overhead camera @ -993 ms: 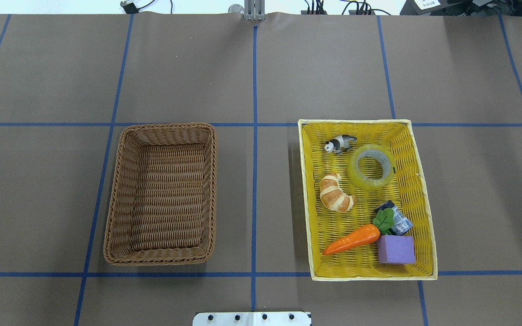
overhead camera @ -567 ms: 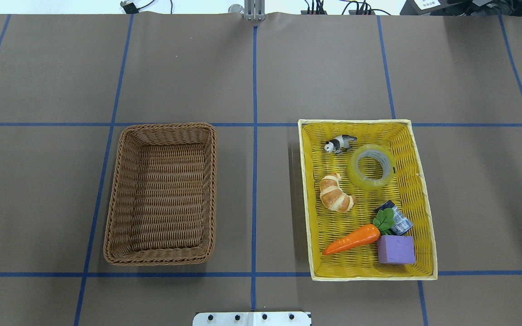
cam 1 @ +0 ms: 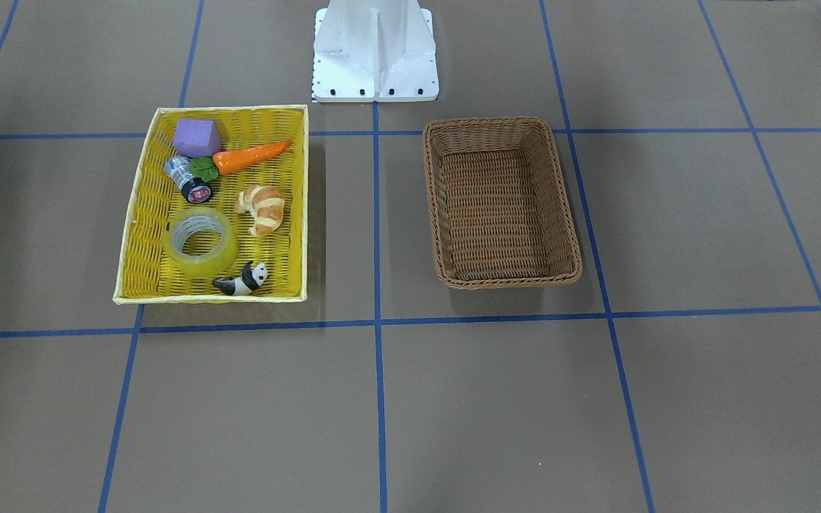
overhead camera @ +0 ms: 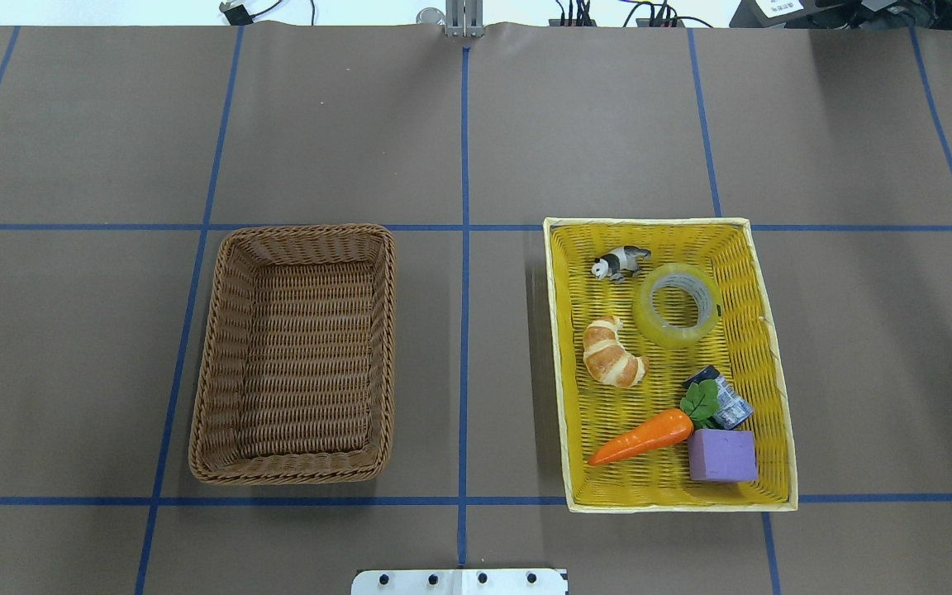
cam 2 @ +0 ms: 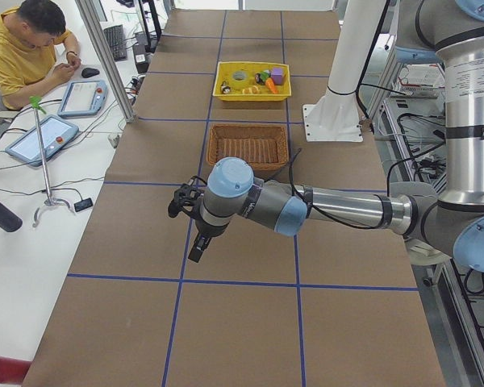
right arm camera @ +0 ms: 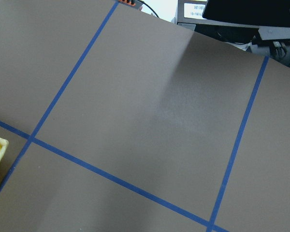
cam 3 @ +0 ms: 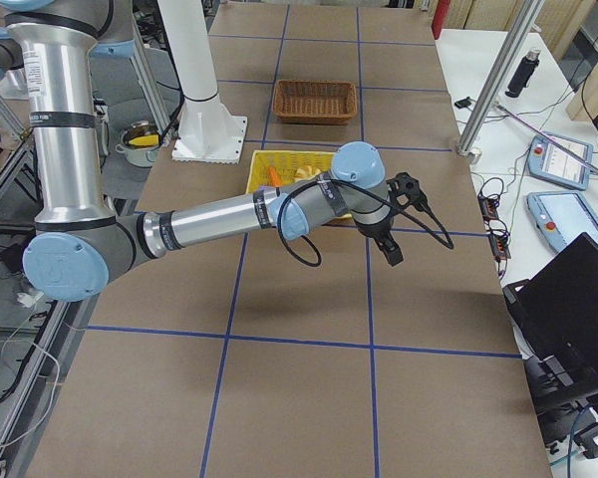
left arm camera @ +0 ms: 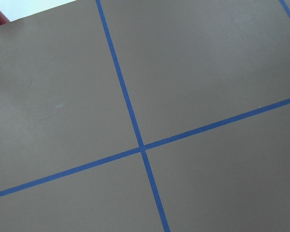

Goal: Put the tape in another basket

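The tape (overhead camera: 649, 321), a yellowish translucent roll with a grey-white core, lies flat in the far part of the yellow tray (overhead camera: 559, 372); it also shows in the front-facing view (cam 1: 221, 258). The brown wicker basket (overhead camera: 302, 234) stands empty on the left half in the overhead view, on the right half in the front-facing view (cam 1: 499, 125). Neither gripper is in the overhead or front-facing view. My left gripper (cam 2: 197, 244) hangs over bare table far from the basket. My right gripper (cam 3: 391, 249) hangs beyond the tray. Both are open.
The yellow tray also holds a toy panda (overhead camera: 621, 262), a croissant (overhead camera: 612, 352), a carrot (overhead camera: 641, 436), a purple block (overhead camera: 721, 454) and a small capped cylinder (overhead camera: 724, 397). The white robot base (cam 1: 375, 50) stands at the near edge. An operator (cam 2: 32, 40) sits beside the table.
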{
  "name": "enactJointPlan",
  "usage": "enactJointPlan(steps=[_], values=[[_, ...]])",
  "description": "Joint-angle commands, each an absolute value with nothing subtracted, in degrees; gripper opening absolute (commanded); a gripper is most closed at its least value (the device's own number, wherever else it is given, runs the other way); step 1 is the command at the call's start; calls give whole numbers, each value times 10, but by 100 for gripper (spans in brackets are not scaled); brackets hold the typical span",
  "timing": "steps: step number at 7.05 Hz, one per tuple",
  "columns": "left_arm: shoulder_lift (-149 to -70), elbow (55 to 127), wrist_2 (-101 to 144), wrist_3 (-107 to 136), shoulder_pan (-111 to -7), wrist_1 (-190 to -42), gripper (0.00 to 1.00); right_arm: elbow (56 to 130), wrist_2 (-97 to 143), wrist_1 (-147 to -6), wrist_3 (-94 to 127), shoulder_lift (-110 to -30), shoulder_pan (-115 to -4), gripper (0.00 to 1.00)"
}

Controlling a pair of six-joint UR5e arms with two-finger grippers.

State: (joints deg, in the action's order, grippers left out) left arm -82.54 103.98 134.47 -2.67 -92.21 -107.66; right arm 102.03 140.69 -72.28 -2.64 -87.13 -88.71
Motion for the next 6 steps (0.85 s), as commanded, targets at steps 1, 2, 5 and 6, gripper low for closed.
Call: enactJointPlan(steps=[1,2,5,6], values=[[-825,1039,1345,-24,-922,-1127,99,1022,1433,-653,33,-855,-840,100],[-830,1039,1344,-23,-909,-1135,99,1022,1437,-643,57,-818,-794,100],[-841,1033,1345,-25,-875,-1144,99,1051,1349,-643,238,-758,-663,100],[-841,1032,1344,-25,-873,-1145,99,1058,1260,-655,256,-758,-604,100]])
